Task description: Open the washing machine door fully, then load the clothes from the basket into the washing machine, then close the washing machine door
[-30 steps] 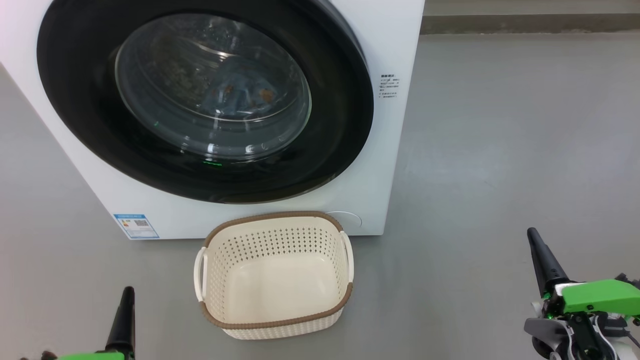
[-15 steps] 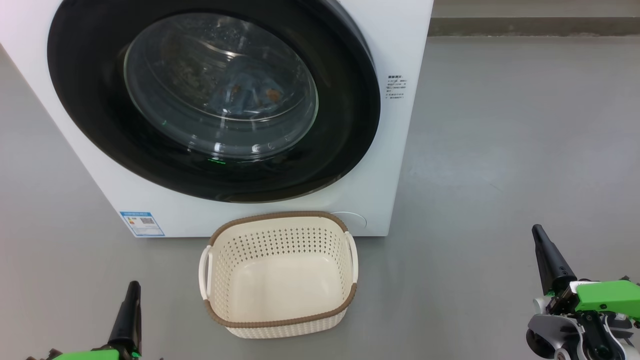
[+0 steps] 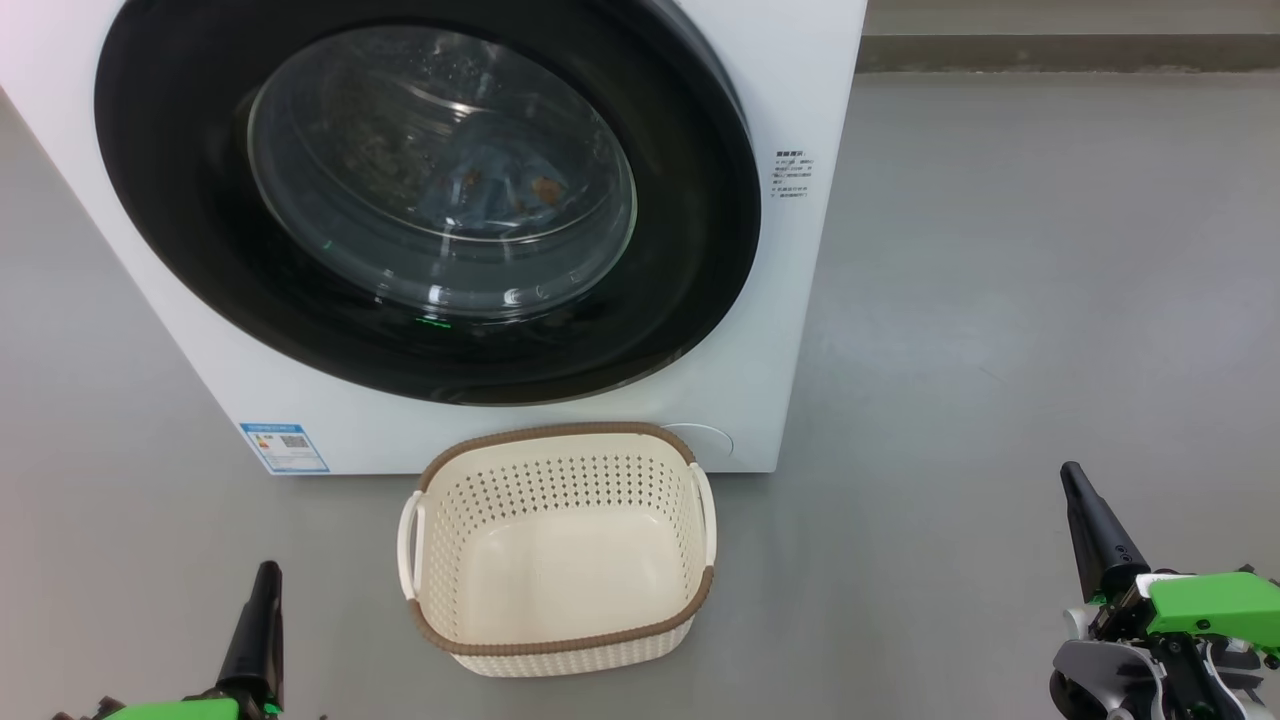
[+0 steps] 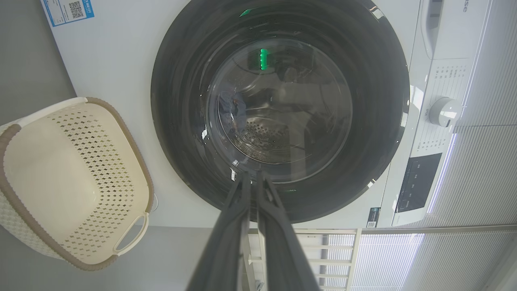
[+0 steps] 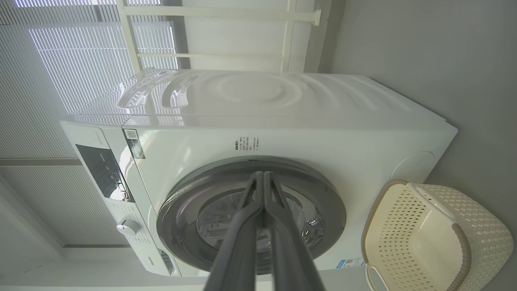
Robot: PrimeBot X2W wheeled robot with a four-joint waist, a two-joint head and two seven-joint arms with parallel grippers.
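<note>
At the near right, the right gripper is seen with fingers pressed together, the washing machine with its door shut, the basket empty just before it, the clothes behind the glass, the left gripper likewise closed, so the task is judged finished.

washing machine: white | door: glossy black | basket: cream, perforated, brown rim
</note>
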